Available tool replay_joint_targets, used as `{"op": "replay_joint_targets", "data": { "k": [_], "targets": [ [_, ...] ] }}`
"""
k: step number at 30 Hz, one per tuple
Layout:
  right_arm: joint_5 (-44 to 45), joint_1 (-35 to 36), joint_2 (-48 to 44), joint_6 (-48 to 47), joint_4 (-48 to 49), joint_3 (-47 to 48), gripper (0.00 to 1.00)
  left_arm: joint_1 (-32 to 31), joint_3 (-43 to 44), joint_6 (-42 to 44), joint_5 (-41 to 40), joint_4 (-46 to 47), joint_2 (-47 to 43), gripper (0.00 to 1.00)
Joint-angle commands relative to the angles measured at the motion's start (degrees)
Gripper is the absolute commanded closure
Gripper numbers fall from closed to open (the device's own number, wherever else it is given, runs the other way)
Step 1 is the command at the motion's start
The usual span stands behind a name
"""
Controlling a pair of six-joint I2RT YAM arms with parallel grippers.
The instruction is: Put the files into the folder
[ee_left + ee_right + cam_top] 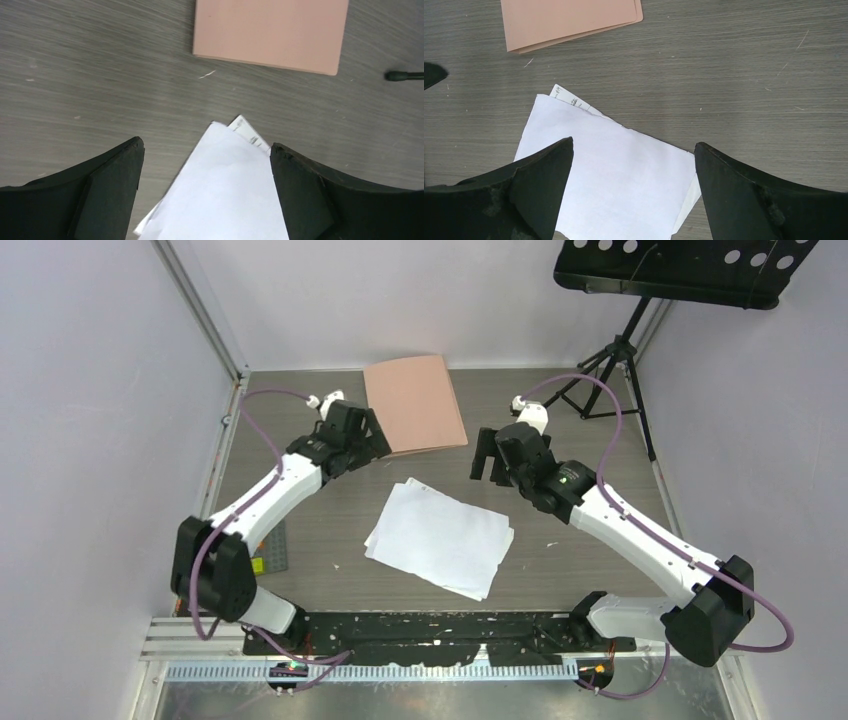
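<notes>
While both arms hover above the tabletop [560, 570] with nothing held, the task looks barely begun. The left end effector [206, 145] has its fingers spread wide, and so does the right end effector [633, 144]; each wrist view shows only paper and wood grain between the fingers. The files [440, 538] lie flat in the middle, between the two arms, skewed and slightly fanned, with a printed lower sheet peeking out at the far corner. The folder [415, 405] lies closed and flat farther back, apart from the files, just beyond the left end effector. The main hazard is probably the folder itself: it is thin card lying flush on the wood, so a fingertip trying to lift the cover may find no edge and push the whole thing toward the back instead. If only one arm works the cover, the cover could also drop shut before the paper arrives. The files carry their own risk. Because the sheets are fanned, a pinch at one corner might catch only the upper ones and leave the rest behind, or drag them further apart. A hard press down could crease the paper. The stack also sits turned relative to the folder, so without squaring up, corners would likely stick out.
</notes>
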Motion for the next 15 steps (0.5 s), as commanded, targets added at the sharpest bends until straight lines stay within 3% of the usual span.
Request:
{"op": "replay_joint_targets", "data": {
  "k": [1,8,15],
  "targets": [
    [0.59,-0.20,-2.02,-0.18,-0.23,0.56,0.05,-0.03,2.65,-15.62,6.38,11.86,6.83,0.06],
    [0.72,-0.20,-4.98,-0.11,-3.55,0.07,0.05,-3.16,-2.41,-42.91,1.85,27.60,16.47,0.05],
    [2.81,-0.24,-10.24,-1.37,-7.63,-1.34,0.05,-6.09,2.56,-52.85,-4.32,31.05,25.30,0.06]
  ]
}}
